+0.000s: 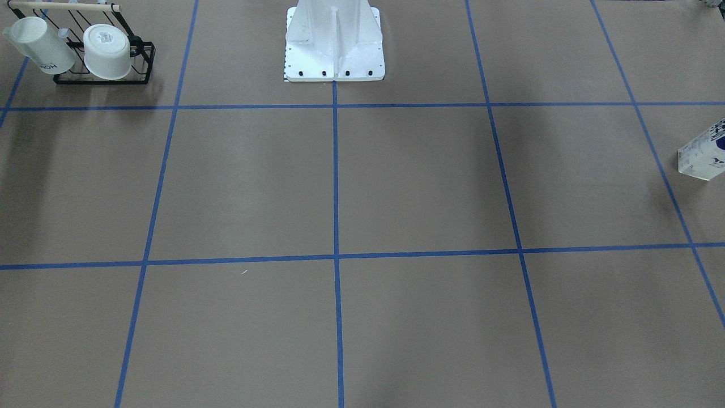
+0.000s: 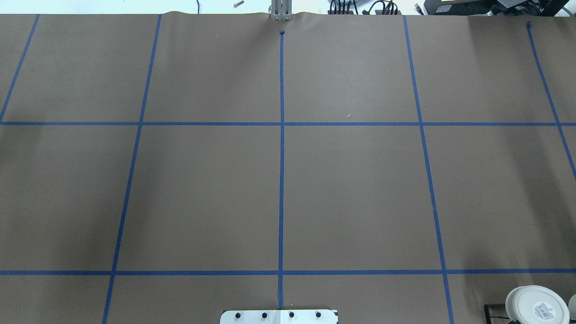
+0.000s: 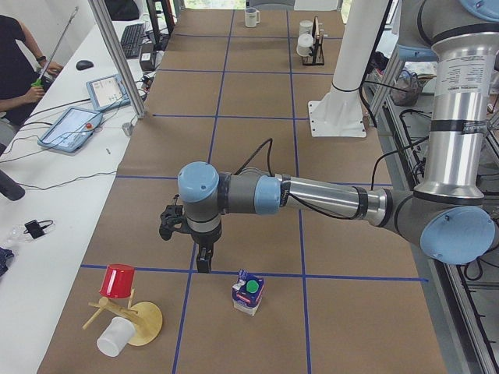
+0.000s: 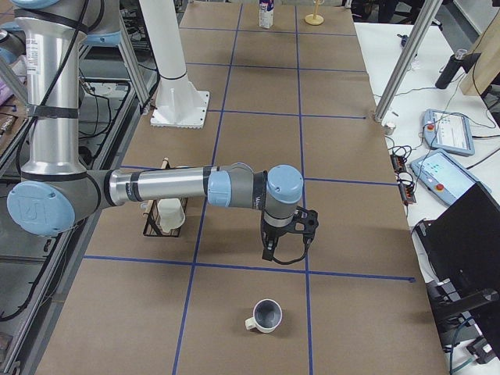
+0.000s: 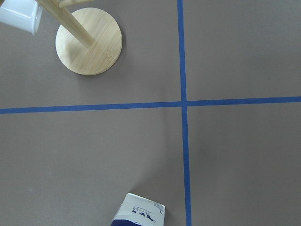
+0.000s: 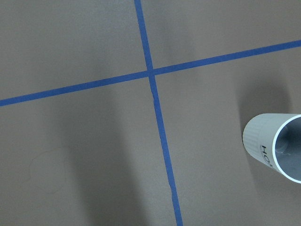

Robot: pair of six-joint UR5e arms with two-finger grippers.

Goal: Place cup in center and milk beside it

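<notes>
The cup, a small white mug with a dark grey inside and a loop handle, stands upright on the brown table near the right end. A mug like it, with black letters on its side, shows at the right wrist view's edge. My right gripper hangs above the table just beyond the cup; I cannot tell if it is open. The milk stands at the left end and also shows in the front view and the left wrist view. My left gripper hangs beside it, state unclear.
A black wire rack holds a lettered white mug and a white cup with a stamped base near the right arm. A wooden stand with a red cup and a white cup is left of the milk.
</notes>
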